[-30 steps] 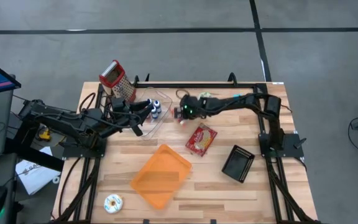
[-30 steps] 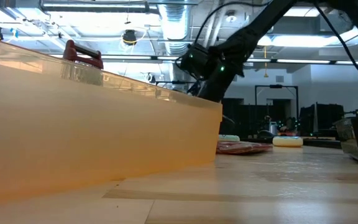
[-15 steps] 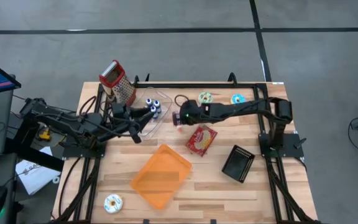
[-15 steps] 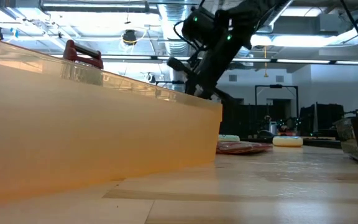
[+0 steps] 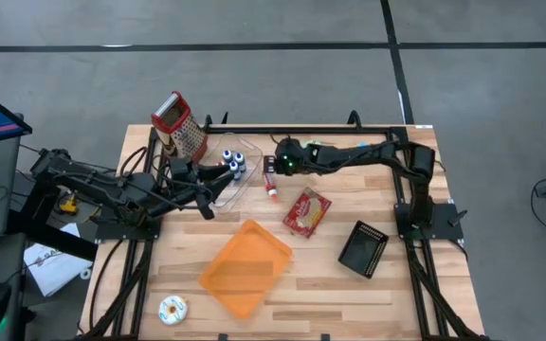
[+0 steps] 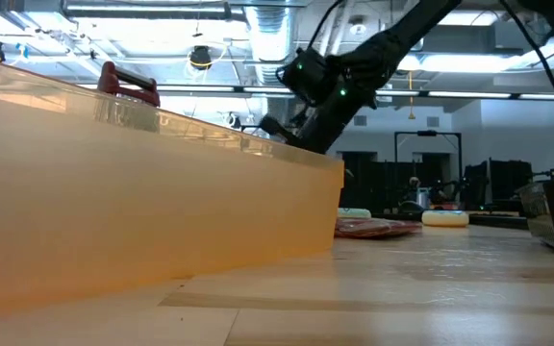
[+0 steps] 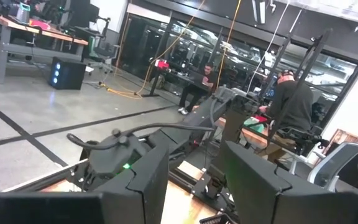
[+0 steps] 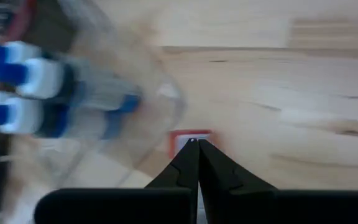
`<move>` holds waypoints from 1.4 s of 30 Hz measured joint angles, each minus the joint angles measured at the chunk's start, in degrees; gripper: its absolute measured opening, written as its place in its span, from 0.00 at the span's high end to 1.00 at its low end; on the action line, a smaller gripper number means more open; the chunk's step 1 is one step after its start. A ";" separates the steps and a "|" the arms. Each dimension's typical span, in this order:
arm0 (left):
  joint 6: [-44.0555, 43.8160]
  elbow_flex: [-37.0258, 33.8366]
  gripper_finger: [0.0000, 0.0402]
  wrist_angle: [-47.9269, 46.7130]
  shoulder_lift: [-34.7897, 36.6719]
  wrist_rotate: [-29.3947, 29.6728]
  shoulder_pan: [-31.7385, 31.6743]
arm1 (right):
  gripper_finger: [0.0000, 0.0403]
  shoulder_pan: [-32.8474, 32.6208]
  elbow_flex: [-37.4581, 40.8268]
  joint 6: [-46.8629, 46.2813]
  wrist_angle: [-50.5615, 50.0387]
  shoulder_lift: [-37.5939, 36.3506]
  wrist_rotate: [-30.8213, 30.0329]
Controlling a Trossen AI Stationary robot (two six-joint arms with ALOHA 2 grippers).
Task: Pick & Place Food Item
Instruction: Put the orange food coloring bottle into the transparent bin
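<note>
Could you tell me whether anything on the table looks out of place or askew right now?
The orange tray lies skewed to the table edges, and the red snack packet is tilted too. Nothing looks spilled or damaged.

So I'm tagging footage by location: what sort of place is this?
Likely a robotics lab or open workshop: exposed ceiling ducts, desks with a seated person, and a wooden table on a concrete floor.

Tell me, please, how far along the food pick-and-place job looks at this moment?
Done: nothing visibly placed; the orange tray looks empty. In hand: the right gripper, fingers shut and holding nothing, hangs over the small red item beside the clear container; the left gripper is held high above the table. Left: the red food packet and the donut still lie on the table.
</note>
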State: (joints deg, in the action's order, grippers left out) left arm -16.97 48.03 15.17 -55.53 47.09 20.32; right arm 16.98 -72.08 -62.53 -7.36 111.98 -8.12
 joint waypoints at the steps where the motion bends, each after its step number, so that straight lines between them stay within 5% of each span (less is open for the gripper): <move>1: 0.00 0.00 0.63 -0.06 -0.02 -0.02 0.00 | 1.00 -0.28 -0.11 0.11 0.62 -0.06 -0.99; 20: -1.22 0.00 0.63 0.33 -0.02 0.00 -0.02 | 1.00 -2.12 -0.35 0.47 4.24 4.47 4.14; 32: -2.57 0.00 0.63 0.31 -0.02 -0.01 0.00 | 1.00 -9.46 -0.29 -0.56 -3.70 3.75 5.66; 42: -2.93 0.00 0.63 0.27 -0.02 -0.02 2.25 | 1.00 -12.32 -0.38 5.16 -6.61 -5.48 -2.25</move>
State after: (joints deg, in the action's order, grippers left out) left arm -19.90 48.03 15.44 -55.55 47.07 22.57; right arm 4.67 -72.46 -57.36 -13.97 106.50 -10.37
